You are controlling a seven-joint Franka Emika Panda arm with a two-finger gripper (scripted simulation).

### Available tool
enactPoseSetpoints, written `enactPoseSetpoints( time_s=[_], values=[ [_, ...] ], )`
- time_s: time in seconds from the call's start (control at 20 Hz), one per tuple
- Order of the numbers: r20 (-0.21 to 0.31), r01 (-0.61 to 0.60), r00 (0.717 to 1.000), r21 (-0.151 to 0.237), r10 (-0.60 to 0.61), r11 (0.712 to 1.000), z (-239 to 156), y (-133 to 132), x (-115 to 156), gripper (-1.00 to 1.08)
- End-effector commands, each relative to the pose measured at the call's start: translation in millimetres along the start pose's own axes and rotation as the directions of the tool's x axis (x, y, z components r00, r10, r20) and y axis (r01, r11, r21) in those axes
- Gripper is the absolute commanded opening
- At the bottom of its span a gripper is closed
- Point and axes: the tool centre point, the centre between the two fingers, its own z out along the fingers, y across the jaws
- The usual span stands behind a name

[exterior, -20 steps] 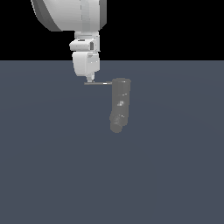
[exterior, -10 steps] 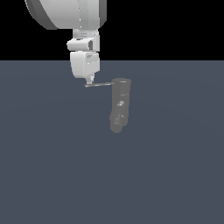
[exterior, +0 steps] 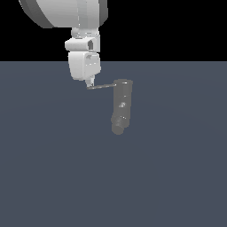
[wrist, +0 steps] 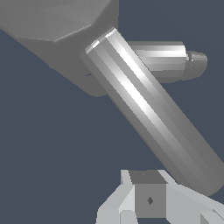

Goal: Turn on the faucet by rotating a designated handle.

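Observation:
The faucet (exterior: 122, 103) is a dull-grey column on the dark floor, and its bent spout end (exterior: 118, 127) points toward the camera. The handle (exterior: 103, 86), a thin grey rod, sticks out from the column's top toward the exterior view's left. My gripper (exterior: 90, 82) hangs straight above the rod's free end, with its tip touching that end. It is shut with nothing between the fingers. In the wrist view the handle (wrist: 151, 111) runs as a thick shiny bar from the faucet (wrist: 57, 30) to just beside my gripper (wrist: 149, 202).
The flat dark blue-grey floor (exterior: 53, 177) spreads all around the faucet. My large white arm (exterior: 66, 13) rises above the gripper at the exterior view's upper left.
My arm has leaned toward the exterior view's left. The gripper stayed at the handle's free end, which has dipped slightly in the picture.

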Motion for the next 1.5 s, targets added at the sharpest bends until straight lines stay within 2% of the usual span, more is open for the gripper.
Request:
enactPoseSetpoints(
  time_s=[0.0, 1.45],
  values=[
    [-0.002, -0.003, 1.0, -0.002, 0.003, 1.0, 0, 5, 7, -1.0],
    [-0.001, 0.004, 1.0, -0.004, -0.004, 1.0, -1, 74, 71, -1.0]
  ],
)
